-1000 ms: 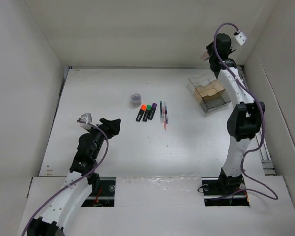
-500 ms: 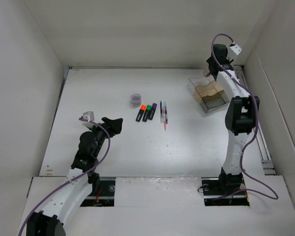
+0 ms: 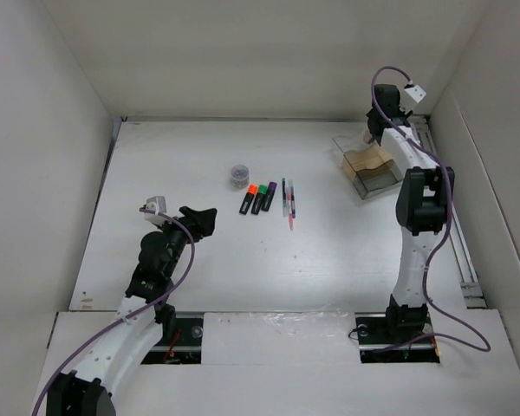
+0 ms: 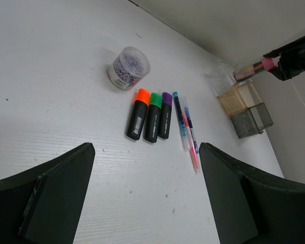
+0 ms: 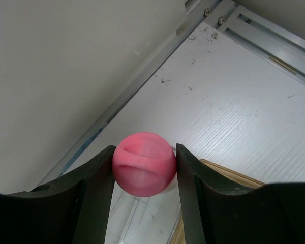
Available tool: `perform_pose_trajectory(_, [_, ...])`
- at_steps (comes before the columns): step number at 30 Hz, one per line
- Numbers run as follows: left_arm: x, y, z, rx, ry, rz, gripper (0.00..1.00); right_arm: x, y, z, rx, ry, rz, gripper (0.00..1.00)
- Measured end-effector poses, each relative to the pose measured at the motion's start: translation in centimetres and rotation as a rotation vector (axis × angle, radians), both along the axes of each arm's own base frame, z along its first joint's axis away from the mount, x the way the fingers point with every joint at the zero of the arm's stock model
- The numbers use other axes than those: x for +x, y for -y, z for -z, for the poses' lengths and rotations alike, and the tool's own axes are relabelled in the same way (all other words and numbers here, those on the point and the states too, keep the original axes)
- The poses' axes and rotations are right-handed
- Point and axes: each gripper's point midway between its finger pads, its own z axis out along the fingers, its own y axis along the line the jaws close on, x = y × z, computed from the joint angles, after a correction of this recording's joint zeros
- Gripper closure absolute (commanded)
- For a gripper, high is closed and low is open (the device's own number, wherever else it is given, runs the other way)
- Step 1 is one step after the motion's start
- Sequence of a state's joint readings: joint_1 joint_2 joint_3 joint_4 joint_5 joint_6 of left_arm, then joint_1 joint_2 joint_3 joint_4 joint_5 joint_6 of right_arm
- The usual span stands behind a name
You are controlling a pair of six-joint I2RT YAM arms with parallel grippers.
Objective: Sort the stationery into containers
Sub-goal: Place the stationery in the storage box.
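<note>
Overhead cam: the left fingers (image 3: 199,218) sit spread wide and empty, well above the counter (image 3: 199,156) on the left side, well apart from the stationery. Three highlighters lie side by side mid-counter: orange cap (image 3: 249,198), green cap (image 3: 259,198), purple cap (image 3: 269,195). Three thin pens (image 3: 287,201) lie just to their right and a small round tub (image 3: 239,176) sits just behind. The right arm (image 3: 413,199) reaches into the far right corner, its wrist over the far end of the tinted box (image 3: 377,182). From up here you can't really make out what it's got.

Left wrist cam sorts that out. Between its own open fingers (image 4: 56,198) the highlighter row is in plain view. Beyond it, a pink-ended tube of coloured sticks is held in the air over the far end of the box (image 4: 245,108).

Right wrist cam shows the tube end-on. The right fingers (image 5: 91,193) are clenched on its round pink end (image 5: 144,163), one on either side, with a metal rail (image 5: 254,30) and the wall (image 5: 66,61) behind.
</note>
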State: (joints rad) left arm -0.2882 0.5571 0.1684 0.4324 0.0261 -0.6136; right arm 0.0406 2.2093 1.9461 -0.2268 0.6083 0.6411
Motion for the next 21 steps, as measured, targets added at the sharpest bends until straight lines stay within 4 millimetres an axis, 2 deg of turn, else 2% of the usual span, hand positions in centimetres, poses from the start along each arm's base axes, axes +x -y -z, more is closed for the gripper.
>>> perform_pose_trajectory(3, [0.0,0.0,0.1,0.001,-0.004,0.000,0.18,-0.2,0.1,1.4,-0.005,-0.028,0.003,0.50])
perform_pose_trajectory(8, [0.0,0.0,0.1,0.001,-0.003,0.000,0.18,-0.4,-0.3,2.4,-0.014,-0.053,-0.002,0.19])
perform_pose_trajectory(12, [0.0,0.0,-0.1,-0.001,0.005,0.000,0.18,-0.3,-1.5,2.2,-0.030,-0.051,-0.019,0.08])
perform_pose_trajectory(14, [0.0,0.0,-0.2,-0.002,0.008,0.000,0.18,-0.3,-2.4,2.1,-0.035,-0.052,-0.036,0.07])
perform_pose_trajectory(17, [-0.1,0.0,-0.3,-0.003,0.012,0.000,0.18,-0.6,-4.1,0.8,-0.044,-0.040,-0.065,0.07])
perform_pose_trajectory(19, [-0.1,-0.1,-0.3,-0.003,0.011,-0.003,0.18,-1.5,-5.6,-1.2,-0.045,-0.016,-0.091,0.13])
perform_pose_trajectory(21, [-0.1,-0.3,-0.2,0.000,0.006,-0.014,0.18,-2.5,-7.6,-4.0,-0.043,0.028,-0.128,0.20])
